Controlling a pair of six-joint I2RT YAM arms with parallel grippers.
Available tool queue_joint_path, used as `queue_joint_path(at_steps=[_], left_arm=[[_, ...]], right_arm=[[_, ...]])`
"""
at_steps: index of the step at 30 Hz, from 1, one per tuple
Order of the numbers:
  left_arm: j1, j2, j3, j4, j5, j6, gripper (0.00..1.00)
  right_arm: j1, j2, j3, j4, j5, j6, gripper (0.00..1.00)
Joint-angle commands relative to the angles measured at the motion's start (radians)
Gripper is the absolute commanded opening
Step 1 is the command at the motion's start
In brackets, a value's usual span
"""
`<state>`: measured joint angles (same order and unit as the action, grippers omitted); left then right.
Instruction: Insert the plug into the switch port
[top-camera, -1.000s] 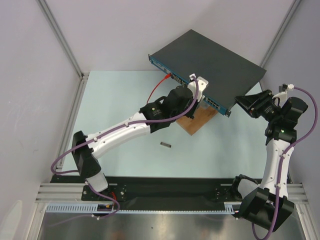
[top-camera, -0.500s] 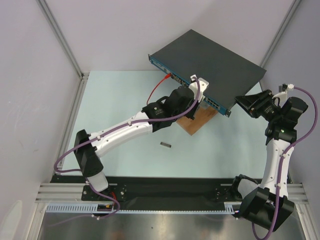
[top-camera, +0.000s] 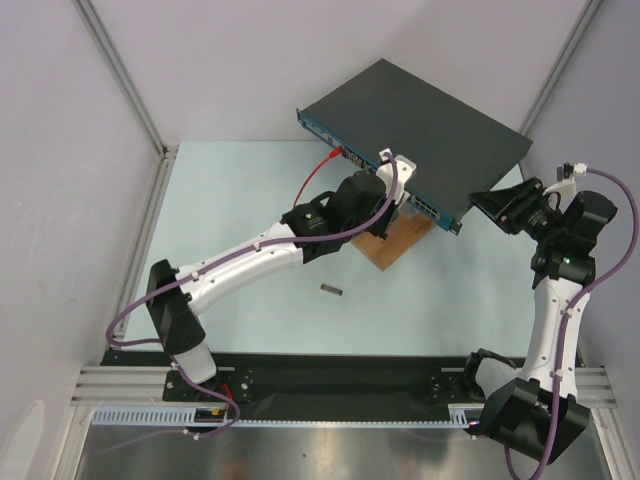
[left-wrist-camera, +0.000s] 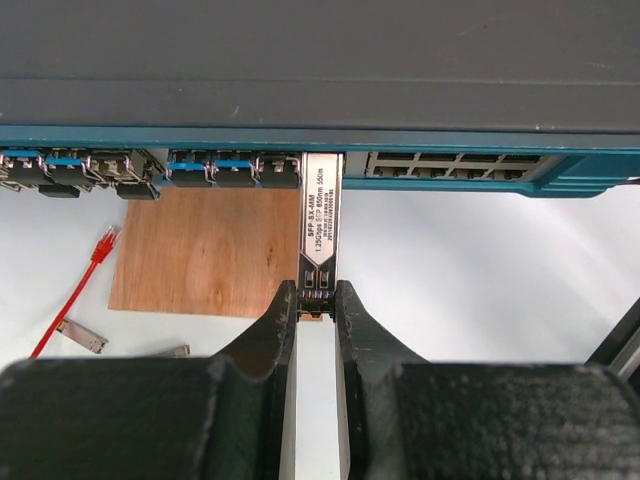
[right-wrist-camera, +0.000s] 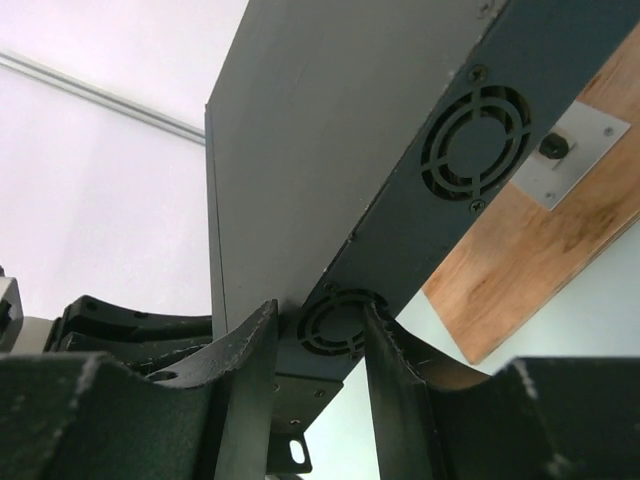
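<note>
The switch (top-camera: 420, 115) is a flat dark-grey box held up above a wooden board. In the left wrist view its blue front face (left-wrist-camera: 450, 165) shows a row of sockets. My left gripper (left-wrist-camera: 316, 300) is shut on the rear end of the plug (left-wrist-camera: 322, 215), a slim silver module with a label. The plug's far end meets the front face at a socket; how deep it sits I cannot tell. In the top view the left gripper (top-camera: 393, 185) is at the switch's front. My right gripper (right-wrist-camera: 322, 325) is shut on the switch's side wall (right-wrist-camera: 330, 150), by a fan vent, at the near right corner (top-camera: 490, 210).
The brown wooden board (top-camera: 395, 240) lies under the switch's front and also shows in the left wrist view (left-wrist-camera: 200, 250). A red cable (top-camera: 320, 170) runs to the front face. A small loose module (top-camera: 331, 290) lies on the pale table. Grey walls surround the table.
The left gripper has stayed nearly still at the switch's front. The right arm holds nearly still on the switch.
</note>
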<state>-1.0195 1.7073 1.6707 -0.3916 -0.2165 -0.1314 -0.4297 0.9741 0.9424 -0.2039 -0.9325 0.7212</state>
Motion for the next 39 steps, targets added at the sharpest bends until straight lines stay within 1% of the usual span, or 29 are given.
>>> queue_joint_path(at_steps=[1,2,3,6,9,10,11,12,15,16,18,20,21,23,24,25,26,27,28,29,30,31,32,34,35,37,39], left_arm=[[0.019,-0.041,0.032,-0.009,0.006,-0.008,0.00],[0.018,-0.044,0.027,-0.016,0.012,-0.011,0.00],[0.018,-0.047,0.023,-0.018,0.026,-0.011,0.00],[0.016,-0.072,-0.005,-0.027,0.045,-0.019,0.00],[0.016,-0.101,-0.023,-0.026,0.057,-0.013,0.00],[0.016,-0.107,-0.022,-0.027,0.065,-0.010,0.00],[0.018,-0.120,-0.020,-0.035,0.069,-0.005,0.00],[0.016,-0.124,-0.020,-0.039,0.077,-0.002,0.00],[0.012,-0.155,-0.022,-0.056,0.108,0.019,0.00],[0.009,-0.164,-0.026,-0.058,0.114,0.027,0.00],[0.001,-0.182,-0.041,-0.050,0.127,0.050,0.01],[-0.013,-0.218,-0.069,-0.030,0.137,0.087,0.00],[-0.017,-0.228,-0.075,-0.026,0.144,0.101,0.00],[-0.034,-0.248,-0.086,-0.017,0.152,0.128,0.00],[-0.040,-0.253,-0.085,-0.015,0.160,0.153,0.00],[-0.042,-0.258,-0.077,-0.013,0.172,0.176,0.00],[-0.047,-0.259,-0.072,-0.007,0.184,0.187,0.00],[-0.050,-0.261,-0.068,-0.003,0.202,0.196,0.00],[-0.051,-0.261,-0.052,0.002,0.209,0.205,0.00],[-0.054,-0.261,-0.043,0.005,0.209,0.228,0.00],[-0.059,-0.262,-0.036,0.010,0.209,0.234,0.00],[-0.060,-0.264,-0.025,0.014,0.207,0.246,0.00],[-0.065,-0.264,-0.019,0.020,0.201,0.251,0.00],[-0.067,-0.264,-0.008,0.025,0.187,0.265,0.00],[-0.068,-0.264,-0.006,0.028,0.186,0.269,0.00],[-0.070,-0.267,-0.005,0.033,0.183,0.277,0.00],[-0.070,-0.275,-0.008,0.043,0.181,0.285,0.00]], right_arm=[[0.055,0.012,0.025,-0.072,0.014,-0.138,0.00],[0.055,0.009,0.029,-0.092,0.018,-0.153,0.00],[0.055,0.011,0.039,-0.104,0.021,-0.178,0.02],[0.052,0.006,0.048,-0.134,0.021,-0.203,0.14],[0.043,0.002,0.062,-0.155,0.017,-0.229,0.34],[0.036,0.003,0.073,-0.166,0.008,-0.247,0.46],[0.029,0.002,0.081,-0.189,0.001,-0.256,0.52],[0.005,0.002,0.088,-0.204,-0.003,-0.265,0.65],[-0.041,-0.003,0.130,-0.275,-0.034,-0.322,0.77],[-0.075,-0.005,0.145,-0.291,-0.055,-0.339,0.81],[-0.116,-0.006,0.179,-0.342,-0.080,-0.377,0.85],[-0.173,-0.005,0.199,-0.368,-0.124,-0.394,0.92],[-0.188,-0.006,0.228,-0.385,-0.143,-0.401,0.93],[-0.211,-0.011,0.262,-0.373,-0.189,-0.387,0.93],[-0.210,-0.015,0.283,-0.352,-0.204,-0.337,0.93],[-0.202,-0.024,0.283,-0.310,-0.242,-0.280,0.91],[-0.173,-0.031,0.282,-0.213,-0.255,-0.231,0.90],[-0.152,-0.046,0.282,-0.171,-0.259,-0.189,0.88],[-0.126,-0.049,0.280,-0.128,-0.258,-0.110,0.86],[-0.056,-0.052,0.282,-0.062,-0.250,-0.083,0.86],[-0.016,-0.054,0.285,-0.039,-0.240,-0.059,0.85],[0.033,-0.052,0.294,-0.025,-0.208,-0.039,0.85],[0.124,-0.048,0.300,-0.013,-0.189,-0.034,0.84],[0.224,-0.032,0.317,-0.006,-0.135,-0.034,0.84],[0.317,-0.026,0.323,-0.009,-0.117,-0.042,0.83],[0.386,-0.005,0.331,-0.022,-0.069,-0.061,0.80],[0.427,0.009,0.319,-0.017,-0.052,-0.055,0.75]])
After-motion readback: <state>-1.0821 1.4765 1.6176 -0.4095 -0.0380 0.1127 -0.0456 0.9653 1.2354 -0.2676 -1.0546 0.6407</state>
